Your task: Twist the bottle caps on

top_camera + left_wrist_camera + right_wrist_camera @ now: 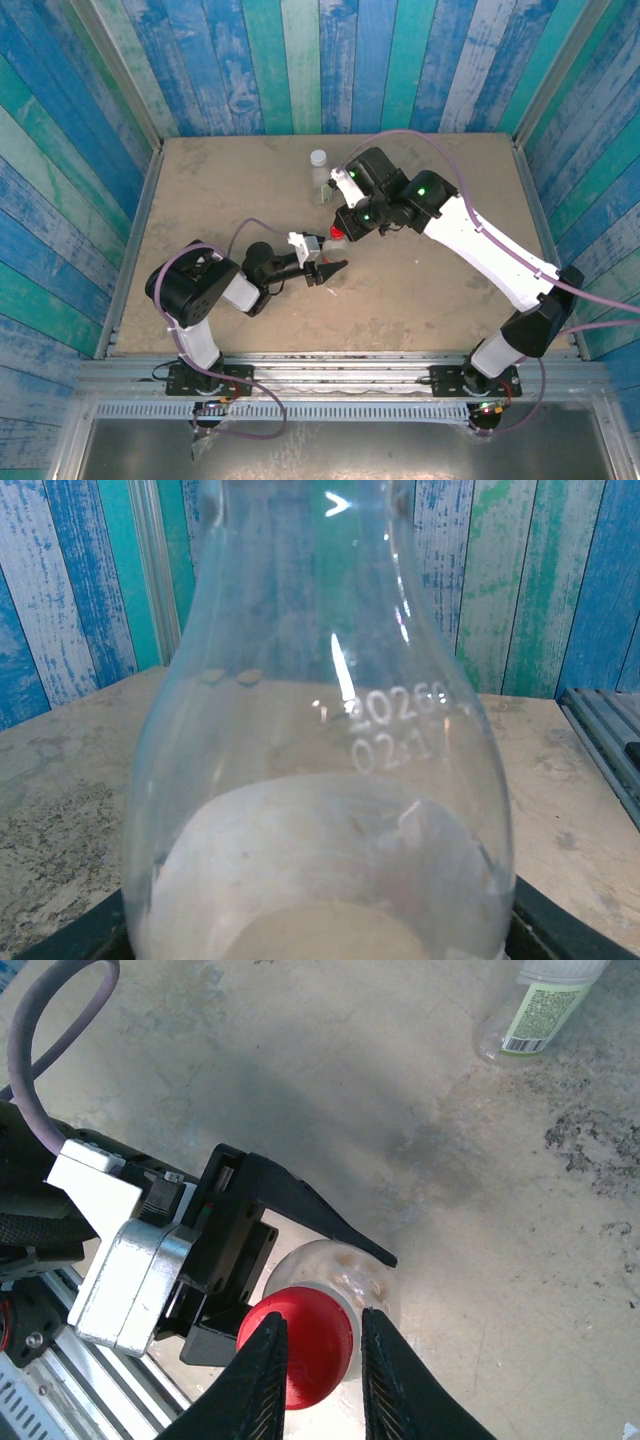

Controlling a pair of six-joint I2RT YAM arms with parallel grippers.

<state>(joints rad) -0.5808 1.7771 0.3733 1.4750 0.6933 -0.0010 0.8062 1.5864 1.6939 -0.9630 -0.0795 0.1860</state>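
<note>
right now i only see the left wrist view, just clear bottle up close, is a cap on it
Observer: Yes, a red cap sits on the neck of that bottle. I can't tell how far it is screwed on.
Operator: is anything holding the cap
Observer: No, the right hand's fingers are over it but don't grip it.
Operator: what else is out there
Observer: A second bottle with a green-white label stands apart, farther back, with a white cap on top.
</note>
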